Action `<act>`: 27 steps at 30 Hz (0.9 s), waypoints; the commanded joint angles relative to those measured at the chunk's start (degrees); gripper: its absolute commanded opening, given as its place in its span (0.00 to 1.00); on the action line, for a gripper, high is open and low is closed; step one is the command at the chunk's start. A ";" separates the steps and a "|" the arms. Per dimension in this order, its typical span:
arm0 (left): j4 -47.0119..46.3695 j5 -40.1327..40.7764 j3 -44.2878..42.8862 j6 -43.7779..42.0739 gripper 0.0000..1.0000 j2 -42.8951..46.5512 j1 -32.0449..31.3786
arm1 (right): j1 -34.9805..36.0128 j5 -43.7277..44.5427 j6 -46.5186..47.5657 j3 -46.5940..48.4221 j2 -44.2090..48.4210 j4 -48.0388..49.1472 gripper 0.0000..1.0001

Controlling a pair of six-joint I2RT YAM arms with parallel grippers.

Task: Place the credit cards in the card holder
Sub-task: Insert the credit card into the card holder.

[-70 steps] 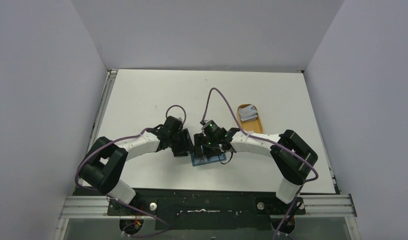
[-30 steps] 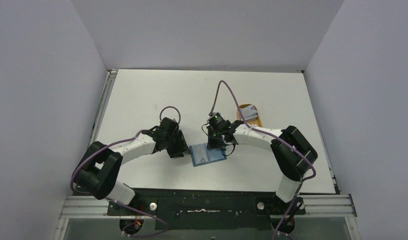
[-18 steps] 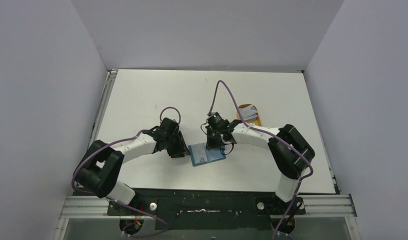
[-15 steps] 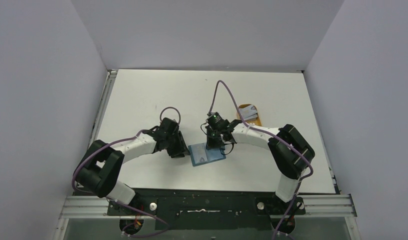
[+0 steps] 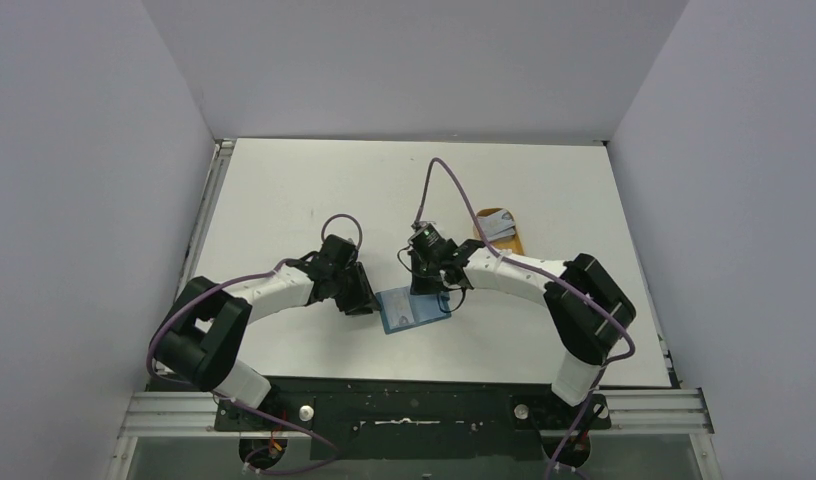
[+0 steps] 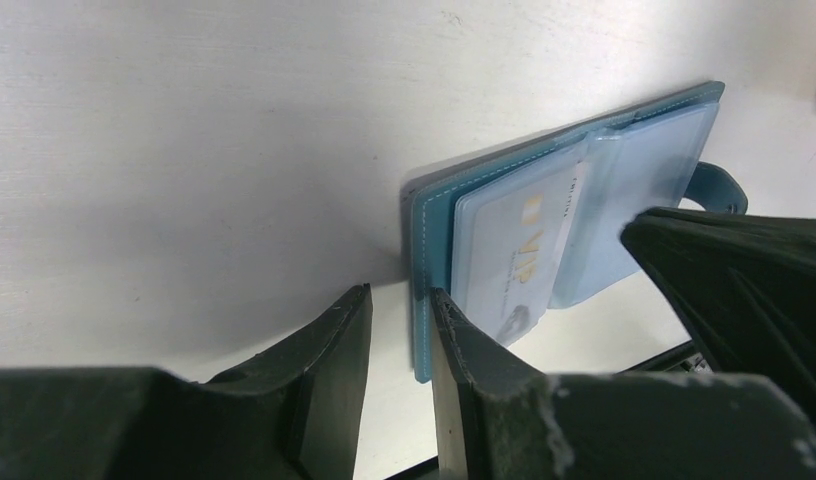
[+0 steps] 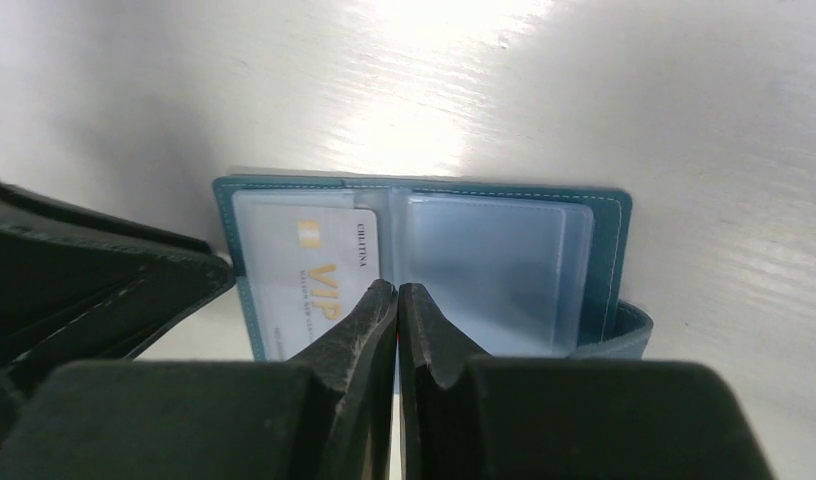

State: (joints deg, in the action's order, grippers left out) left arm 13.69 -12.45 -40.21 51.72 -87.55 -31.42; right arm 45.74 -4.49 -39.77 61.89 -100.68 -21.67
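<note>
With both arms reaching in, the card holder (image 5: 416,310) lies open by the worktop's (image 5: 314,190) near edge, one credit card (image 7: 309,270) now sleeved. The right claw (image 7: 397,290) hovers closed and empty. The left claw (image 6: 399,295), narrowing beside the holder's edge, seems empty too.

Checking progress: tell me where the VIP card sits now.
Right wrist view: the VIP card lies in the left sleeve of the open card holder, beside the shut right gripper.
</note>
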 commanded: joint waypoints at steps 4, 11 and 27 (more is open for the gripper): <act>-1.47 0.17 -0.66 -0.56 0.24 -1.13 0.48 | -1.03 -2.63 -1.98 1.64 3.32 3.44 0.05; -1.63 0.10 -0.13 -0.48 0.23 -1.09 0.53 | -3.76 -12.23 -7.32 -2.37 0.52 12.49 0.11; -1.95 -0.21 -0.22 -0.48 0.22 -1.50 0.54 | -4.92 -14.93 -8.66 -4.58 -0.97 15.06 0.26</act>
State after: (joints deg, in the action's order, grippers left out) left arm 12.86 -13.08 -40.21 51.88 -88.09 -31.27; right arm 40.84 -18.72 -47.90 57.19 -101.27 -9.67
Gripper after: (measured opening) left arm 0.226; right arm 0.247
